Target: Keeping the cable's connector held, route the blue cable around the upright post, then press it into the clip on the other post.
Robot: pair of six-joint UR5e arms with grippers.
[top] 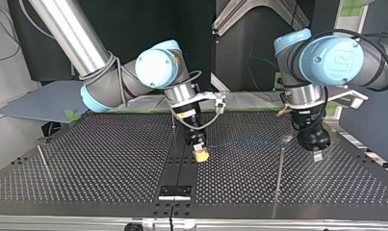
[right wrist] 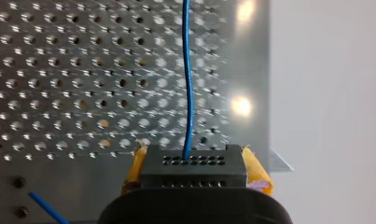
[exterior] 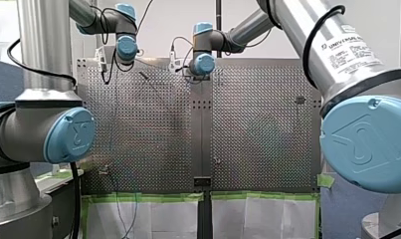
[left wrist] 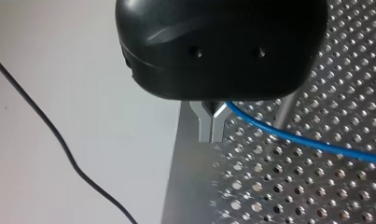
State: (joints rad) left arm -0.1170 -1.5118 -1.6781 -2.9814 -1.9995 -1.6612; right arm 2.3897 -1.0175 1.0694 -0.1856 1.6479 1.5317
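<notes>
The connector [right wrist: 193, 170] sits clamped in my right jaws, cable [right wrist: 189, 93] running ahead. My left jaws pinch the cable near the edge of the desk [left wrist: 269, 186].

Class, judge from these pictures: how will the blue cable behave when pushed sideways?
Probably floppy, not stiff: the blue cable curves gently out of the connector. Likely light: in the top view it stretches nearly straight above the table, barely sagging.
</notes>
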